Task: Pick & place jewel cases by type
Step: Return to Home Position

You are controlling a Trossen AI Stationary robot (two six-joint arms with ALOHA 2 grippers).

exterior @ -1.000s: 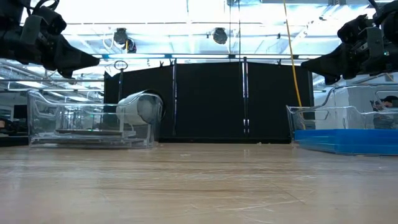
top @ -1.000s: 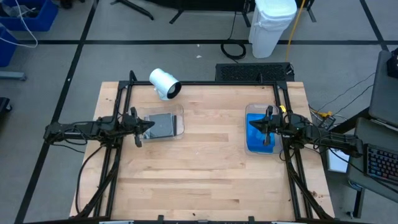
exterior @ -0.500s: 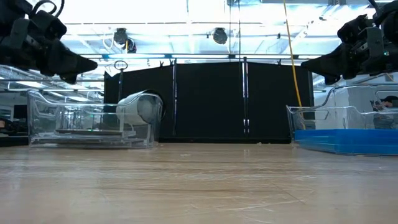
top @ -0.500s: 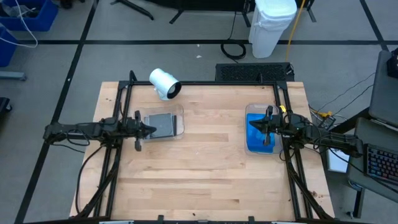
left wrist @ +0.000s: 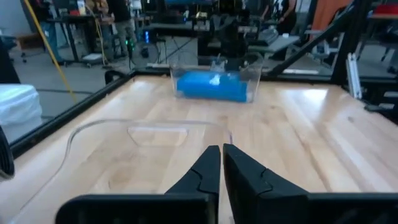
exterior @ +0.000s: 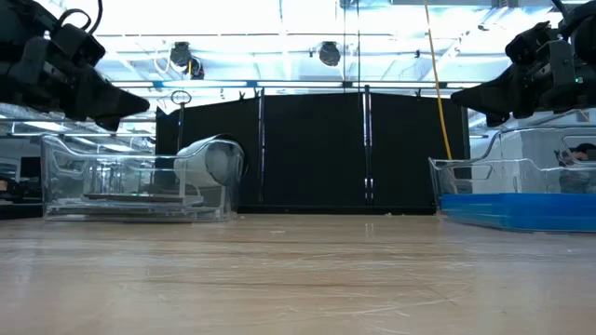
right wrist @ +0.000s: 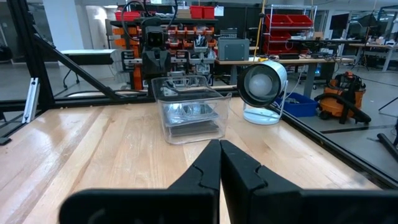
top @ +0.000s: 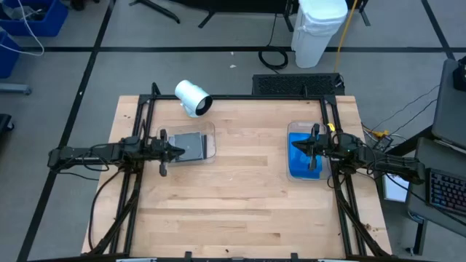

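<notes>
Dark jewel cases: the grey cases [top: 191,146] lay stacked flat inside the left clear tray [top: 212,143], on the left half of the worktop [top: 240,196].
Blue jewel cases: these [top: 300,163] lay flat in the right clear tray [top: 290,128], near the worktop's right edge.
Left arm: it reached in level from the left side, pointing toward the middle. Its left gripper [top: 180,151] hung over the left tray's outer end, raised clear above the rim in the low view.
Right arm: it reached in level from the right side. Its right gripper [top: 295,145] was held high over the blue cases.
Surroundings: a white cylinder [top: 193,97] lay on its side at the back edge, just behind the left tray. A white bin [top: 317,29] stood on the floor beyond the worktop. The wood between the two trays was bare.
Left gripper state: fingers just starting to open, holding nothing, touching nothing.
Right gripper state: fingers together and empty, apart from the tray below.
</notes>
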